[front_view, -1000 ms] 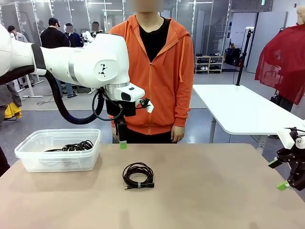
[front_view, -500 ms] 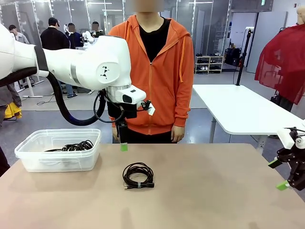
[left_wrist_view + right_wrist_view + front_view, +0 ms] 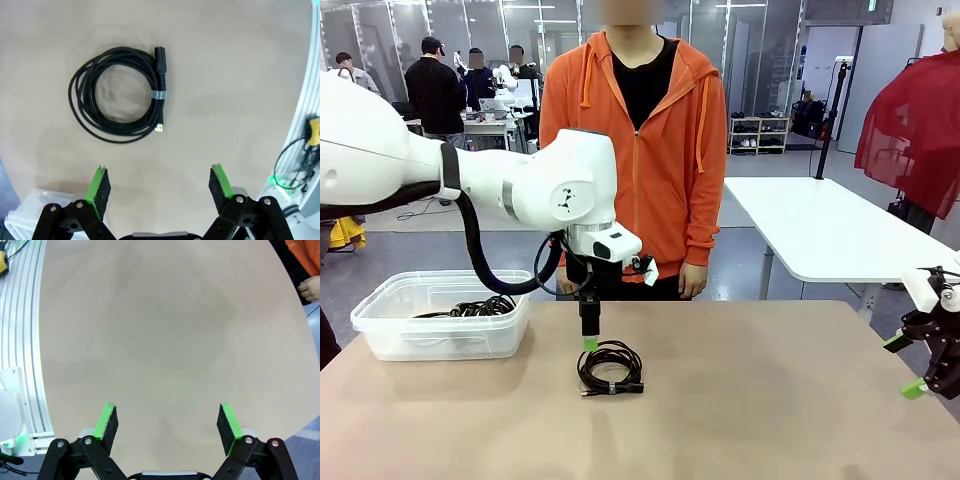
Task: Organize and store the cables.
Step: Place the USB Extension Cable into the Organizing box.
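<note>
Just above the far edge of the coil, mid-table, the left gripper hangs pointing straight down, jaws wide apart, nothing in them. In the left wrist view both green pads show with bare table between, and the coil lies ahead of the fingertips, not between them, so the gripper is not centred over it.

Coil looks light and floppy: thin black cord in several loose turns, held together by a small grey band on one side. A black plug runs along that same side, and a pale connector tip pokes out below the band. Best hold is probably across the banded side, where the strands are bunched and stiffer; pinching a single loose turn would likely let the rest sag or unwind. Lying flat on the table, so the pads need to get down low around the bundle.

Left of it, well apart, sits a clear bin with more black cables already inside, likely the storage spot. Open table between coil and bin, nothing in the way. A person in an orange hoodie stands at the far edge, hand hanging off the table.

The right gripper waits at the table's right edge, also fully open and empty, with bare tabletop under it in the right wrist view.
</note>
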### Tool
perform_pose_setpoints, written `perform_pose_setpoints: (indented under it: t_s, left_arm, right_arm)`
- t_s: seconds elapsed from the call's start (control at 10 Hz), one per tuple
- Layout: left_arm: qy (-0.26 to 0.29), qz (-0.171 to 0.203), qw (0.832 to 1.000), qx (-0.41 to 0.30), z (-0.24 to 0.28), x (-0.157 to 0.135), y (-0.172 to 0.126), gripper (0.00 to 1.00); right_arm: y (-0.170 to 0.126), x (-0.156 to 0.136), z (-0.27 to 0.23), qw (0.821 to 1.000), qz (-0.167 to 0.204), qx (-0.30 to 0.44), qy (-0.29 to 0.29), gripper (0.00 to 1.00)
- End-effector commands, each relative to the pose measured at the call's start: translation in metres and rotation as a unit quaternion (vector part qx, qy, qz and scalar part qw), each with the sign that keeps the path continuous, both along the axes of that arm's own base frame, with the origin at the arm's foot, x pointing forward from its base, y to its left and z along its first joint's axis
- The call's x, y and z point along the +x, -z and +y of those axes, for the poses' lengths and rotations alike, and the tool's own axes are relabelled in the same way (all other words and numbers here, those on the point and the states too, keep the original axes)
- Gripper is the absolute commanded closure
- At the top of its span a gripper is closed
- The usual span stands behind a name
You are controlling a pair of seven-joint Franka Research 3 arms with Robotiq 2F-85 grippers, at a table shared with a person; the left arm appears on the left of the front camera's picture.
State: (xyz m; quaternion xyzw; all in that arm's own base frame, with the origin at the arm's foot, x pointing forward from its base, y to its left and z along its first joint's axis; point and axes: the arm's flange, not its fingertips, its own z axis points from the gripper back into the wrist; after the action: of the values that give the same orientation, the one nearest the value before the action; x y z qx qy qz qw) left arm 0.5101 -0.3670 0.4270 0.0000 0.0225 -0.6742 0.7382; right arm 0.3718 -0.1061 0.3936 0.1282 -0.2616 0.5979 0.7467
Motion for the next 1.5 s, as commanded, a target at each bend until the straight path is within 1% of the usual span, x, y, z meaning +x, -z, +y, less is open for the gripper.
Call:
perform_pose_setpoints:
  t_s: [0.0, 0.2, 0.4, 0.5, 0.6, 0.8, 0.9, 1.2, 1.3, 1.4]
  left_arm:
    - [0.040, -0.027, 0.999, -0.009, -0.003, 0.005, 0.013, 0.00]
    - [0.023, -0.032, 0.999, -0.015, -0.008, 0.009, 0.036, 0.00]
    - [0.027, -0.020, 0.999, -0.019, -0.012, 0.009, 0.055, 0.00]
    - [0.028, -0.019, 0.999, -0.020, -0.013, 0.010, 0.063, 0.00]
    - [0.030, -0.009, 0.999, -0.028, -0.014, 0.011, 0.067, 0.00]
    - [0.040, -0.011, 0.999, -0.031, -0.016, 0.010, 0.082, 0.00]
    - [0.039, 0.003, 0.999, -0.027, -0.016, 0.010, 0.089, 0.00]
    - [0.040, 0.012, 0.998, -0.037, -0.016, 0.009, 0.106, 0.00]
    - [0.047, 0.010, 0.998, -0.038, -0.018, 0.009, 0.112, 0.00]
    - [0.046, 0.011, 0.998, -0.038, -0.019, 0.008, 0.113, 0.00]
  right_arm:
    - [-0.003, -0.001, 0.001, 1.000, 0.006, -0.002, 0.007, 0.00]
    - [-0.003, -0.001, 0.001, 1.000, 0.006, -0.002, 0.007, 0.00]
    - [-0.003, -0.001, 0.001, 1.000, 0.006, -0.002, 0.007, 0.00]
    - [-0.003, -0.001, 0.001, 1.000, 0.006, -0.002, 0.007, 0.00]
    - [-0.003, -0.001, 0.001, 1.000, 0.006, -0.002, 0.007, 0.00]
    - [-0.003, -0.001, 0.001, 1.000, 0.006, -0.002, 0.007, 0.00]
    - [-0.003, -0.001, 0.001, 1.000, 0.006, -0.002, 0.007, 0.00]
    - [-0.003, -0.001, 0.001, 1.000, 0.006, -0.002, 0.007, 0.00]
    - [-0.003, -0.001, 0.001, 1.000, 0.006, -0.002, 0.007, 0.00]
    - [-0.003, -0.001, 0.001, 1.000, 0.006, -0.002, 0.007, 0.00]
